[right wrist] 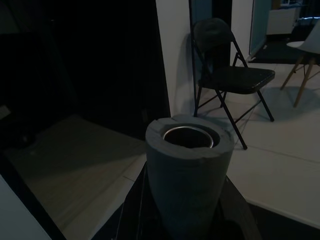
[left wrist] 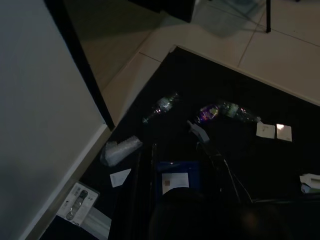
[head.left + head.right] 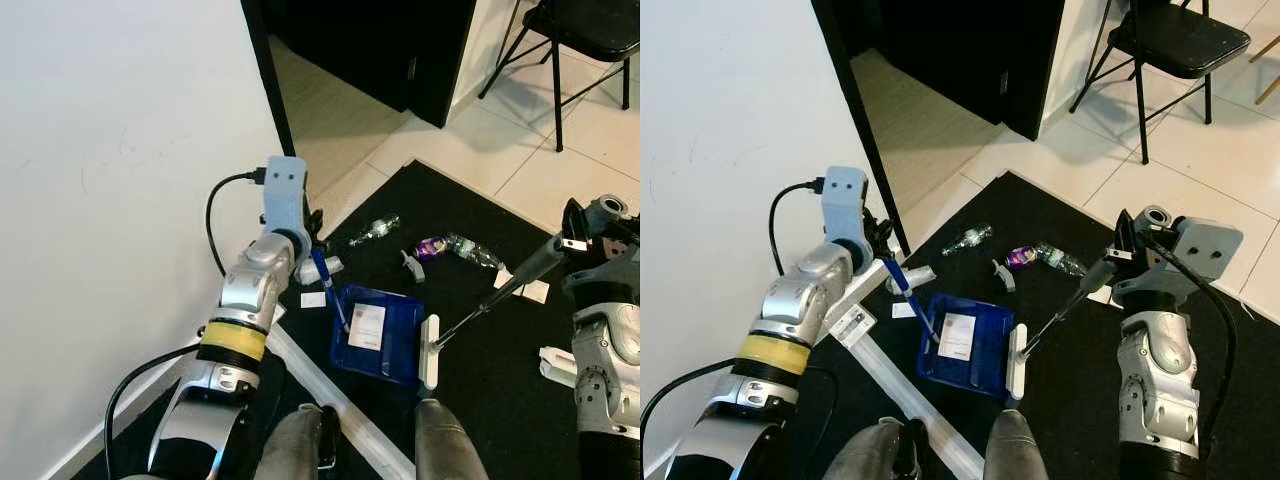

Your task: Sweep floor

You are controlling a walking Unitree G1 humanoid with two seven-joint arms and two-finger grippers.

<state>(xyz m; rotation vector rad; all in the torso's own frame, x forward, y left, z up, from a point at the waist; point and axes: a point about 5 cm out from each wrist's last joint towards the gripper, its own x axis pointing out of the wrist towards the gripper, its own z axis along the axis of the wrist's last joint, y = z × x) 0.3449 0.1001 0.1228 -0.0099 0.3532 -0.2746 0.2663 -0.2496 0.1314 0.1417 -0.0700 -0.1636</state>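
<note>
The left gripper [image 3: 318,262] is clamped on the blue handle [image 3: 908,295] of the dustpan [image 3: 965,345], a hard plastic stick slanting down and away from it toward the robot's right. Just below and to the right of this gripper the dustpan lies flat on the black mat [image 3: 480,210], a shallow blue tray with a white card [image 3: 956,335] in it. Beyond the gripper lie a crumpled clear plastic bottle [image 3: 968,239], a small grey spray nozzle [image 3: 1001,273] and a second clear bottle with a purple label [image 3: 1045,257]; a white paper scrap [image 3: 903,309] lies just below it. Against the pan's right edge sits the broom head [image 3: 1015,362], a narrow white bar whose length runs toward and away from the robot. From it the thin dark shaft [image 3: 1060,310] rises on a slant up and to the right into a thick grey foam grip [image 1: 189,175], round and hollow at the end, on which the right gripper [image 3: 1127,255] is closed. Beyond that gripper stands a black folding chair [image 3: 1170,45] on pale tiles.
</note>
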